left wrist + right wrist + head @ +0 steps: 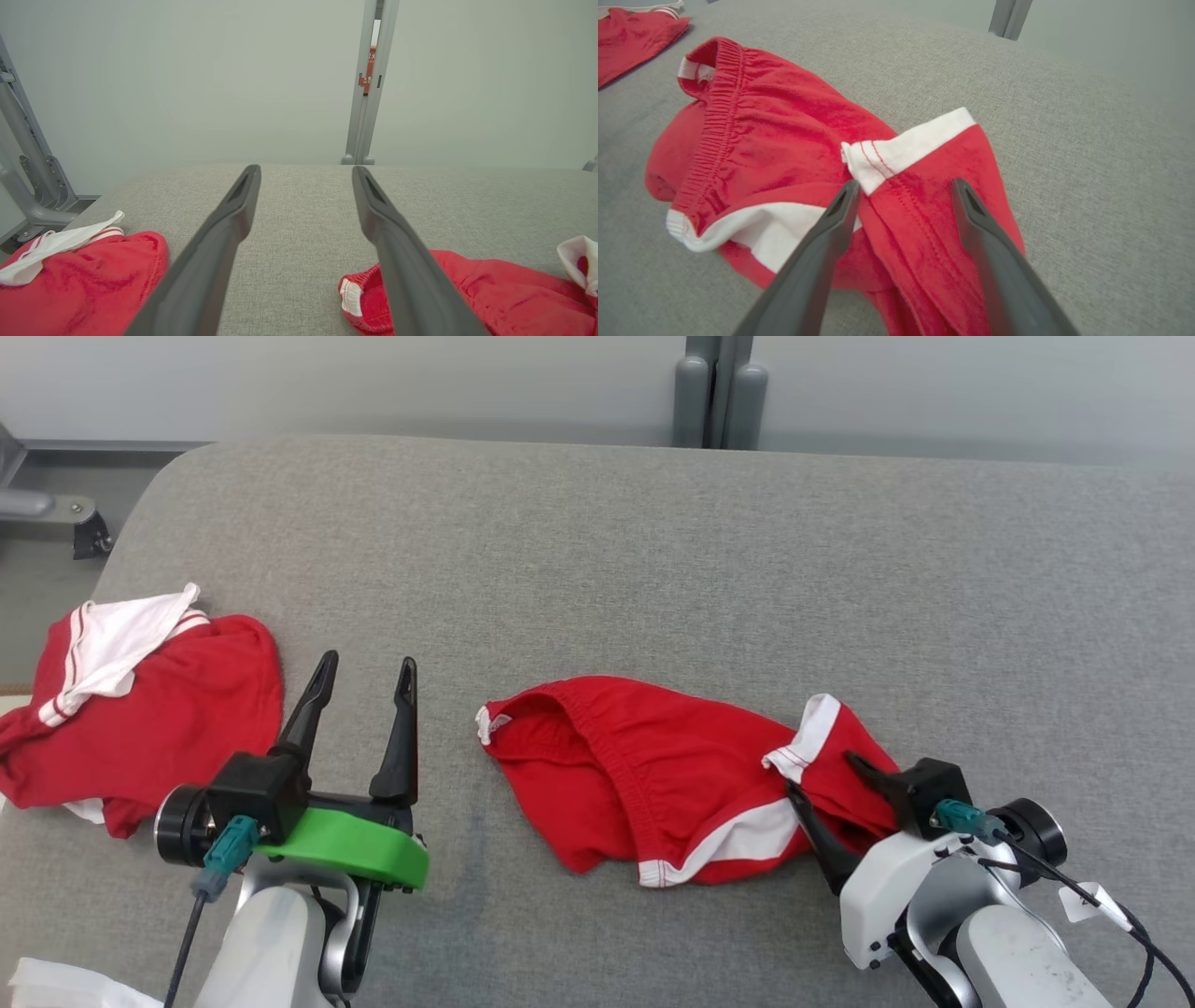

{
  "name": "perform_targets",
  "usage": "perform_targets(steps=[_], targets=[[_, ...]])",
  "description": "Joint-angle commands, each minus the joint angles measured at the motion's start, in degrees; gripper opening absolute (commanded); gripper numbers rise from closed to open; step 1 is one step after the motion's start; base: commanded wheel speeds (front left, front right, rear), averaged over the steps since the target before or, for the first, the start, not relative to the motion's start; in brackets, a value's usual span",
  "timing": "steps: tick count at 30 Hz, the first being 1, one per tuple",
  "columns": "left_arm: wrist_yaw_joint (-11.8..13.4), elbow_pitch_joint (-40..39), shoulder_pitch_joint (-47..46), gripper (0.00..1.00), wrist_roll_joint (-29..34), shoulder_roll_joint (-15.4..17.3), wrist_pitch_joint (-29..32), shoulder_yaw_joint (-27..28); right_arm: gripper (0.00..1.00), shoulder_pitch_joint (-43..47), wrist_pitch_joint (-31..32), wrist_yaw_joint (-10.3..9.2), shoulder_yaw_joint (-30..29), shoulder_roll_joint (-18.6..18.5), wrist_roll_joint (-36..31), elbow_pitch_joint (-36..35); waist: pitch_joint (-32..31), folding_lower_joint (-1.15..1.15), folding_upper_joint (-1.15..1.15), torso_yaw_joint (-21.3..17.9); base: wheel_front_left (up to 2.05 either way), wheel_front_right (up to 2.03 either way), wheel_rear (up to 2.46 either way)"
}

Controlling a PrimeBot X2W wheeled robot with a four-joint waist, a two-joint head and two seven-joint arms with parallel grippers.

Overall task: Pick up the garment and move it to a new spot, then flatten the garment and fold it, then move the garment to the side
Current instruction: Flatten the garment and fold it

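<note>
Shorts: soft, light, limp; likely to bunch. Best hold judged the leg hem. Right claw apart just by it; left claw apart, empty.

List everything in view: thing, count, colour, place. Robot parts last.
shorts: one, red with white trim, crumpled centre right on the table.
second garment: one, red and white, bunched at the table's left edge.
table: one, grey fabric, under both garments.
post: one, grey, behind the table's far edge.
left gripper: one, dark, open, over bare table between the garments.
right gripper: one, dark, open, at the shorts' white-hemmed leg.
</note>
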Motion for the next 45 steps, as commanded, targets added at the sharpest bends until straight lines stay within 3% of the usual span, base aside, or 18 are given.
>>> perform_targets(steps=[1,2,3,4,11,19,21,22,27,33,45], targets=[[-0.3,0.1,-0.8,1.00,0.8,-0.4,0.0,0.1,1.00,-0.9,0.6,-0.07,-0.4,-0.3,-1.6,0.6,1.0,0.00,0.00,2.1,0.00,0.00,0.00],[-0.4,0.1,-0.9,1.00,0.9,-0.5,0.0,0.1,0.73,-1.0,0.9,-0.07,-0.8,-0.4,-2.3,0.9,1.0,0.00,0.00,2.3,0.00,0.00,0.00],[-0.5,0.1,-0.9,1.00,1.0,-0.7,0.0,0.2,0.10,-0.9,1.4,-0.06,-1.3,-0.2,-3.1,1.4,1.0,0.00,0.00,2.5,0.00,0.00,0.00],[-0.6,0.1,-0.9,1.00,1.2,-0.8,0.0,0.3,0.00,-0.8,1.4,-0.06,-1.9,0.3,-3.5,1.4,0.9,0.00,0.00,2.7,0.00,0.00,0.00],[-1.1,-0.3,-0.1,1.00,1.9,-1.6,0.0,1.0,0.00,0.7,-1.2,-0.07,-8.7,2.5,-3.4,-0.9,0.4,0.00,0.00,2.3,0.00,0.00,0.00],[-1.5,-0.8,0.5,1.00,2.9,-2.0,0.0,1.6,0.00,2.9,-4.0,-0.06,-24.7,6.4,-0.3,-0.3,0.1,0.00,0.00,0.2,0.00,0.00,0.00],[-1.5,-0.8,0.7,1.00,3.0,-1.9,0.0,1.8,0.95,2.9,-5.0,-0.06,-27.4,6.9,0.6,0.9,0.1,0.00,0.00,-0.4,0.00,0.00,0.00],[-1.6,-0.8,0.7,1.00,3.2,-2.0,0.0,1.9,1.00,2.8,-5.7,-0.06,-28.4,7.1,1.1,1.6,0.2,0.00,0.00,-0.7,0.00,0.00,0.00],[-1.5,-0.9,1.3,1.00,3.6,-1.9,0.0,2.6,1.00,1.9,-10.1,-0.06,-28.9,7.5,1.2,2.9,0.0,0.00,0.00,-2.2,0.00,0.00,0.00],[-0.5,-1.4,3.1,1.00,4.4,-1.8,0.0,3.8,1.00,3.5,-14.7,-0.06,-23.7,5.2,0.6,-1.2,-1.7,0.00,0.00,-4.0,0.00,0.00,0.00],[0.8,-2.1,7.0,1.00,4.7,-1.4,0.0,5.4,1.00,10.3,-10.5,-0.06,-17.9,4.9,1.2,-13.1,-4.7,0.00,0.00,-6.1,0.00,0.00,0.00]])
